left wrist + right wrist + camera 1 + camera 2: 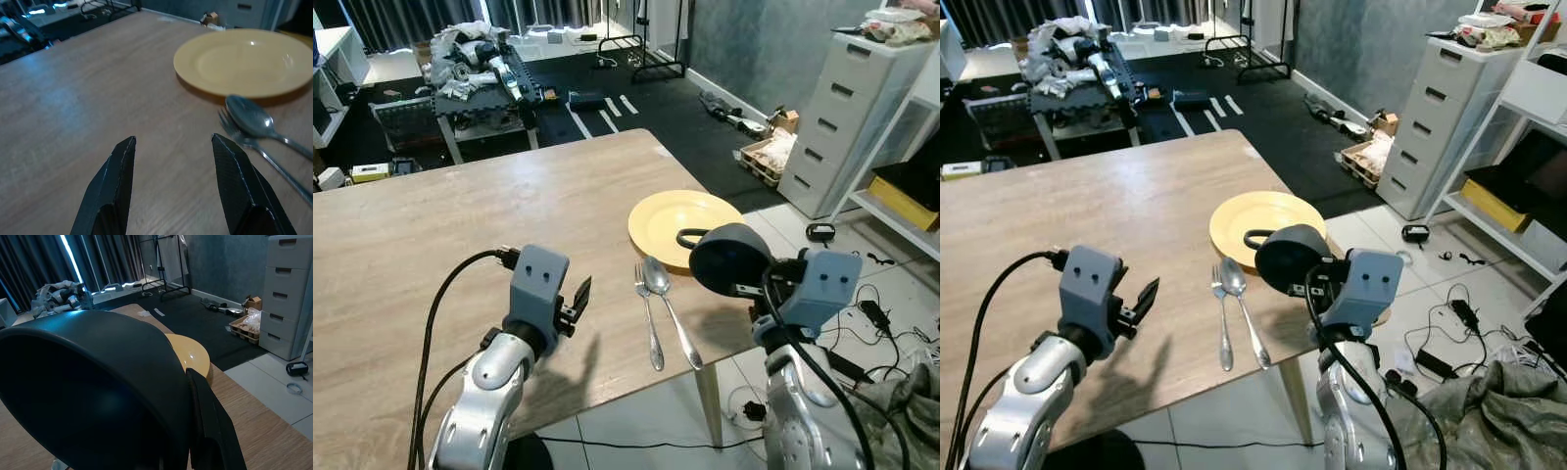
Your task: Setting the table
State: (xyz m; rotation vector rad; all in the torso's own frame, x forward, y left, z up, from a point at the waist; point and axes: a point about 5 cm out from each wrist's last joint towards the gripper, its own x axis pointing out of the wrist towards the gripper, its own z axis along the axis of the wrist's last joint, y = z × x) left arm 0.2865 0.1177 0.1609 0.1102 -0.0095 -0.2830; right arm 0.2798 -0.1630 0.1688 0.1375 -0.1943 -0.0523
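A yellow plate [680, 223] lies on the wooden table [460, 215] near its right edge. Just this side of the plate, a fork [649, 318] and a spoon [672, 311] lie side by side, handles toward me. My right gripper [752, 288] is shut on a black mug [729, 257], held tilted above the plate's near rim and the table's front right corner; its handle loop points toward the plate. One black finger [210, 431] presses the mug's wall; the other is hidden. My left gripper [173, 138] hovers open over bare wood, left of the cutlery.
The table's right edge and front corner fall away to a tiled floor with cables [862, 313]. White drawers [847, 117] and a shelf rack stand at the right. A cluttered bench [480, 69] stands beyond the table's far edge.
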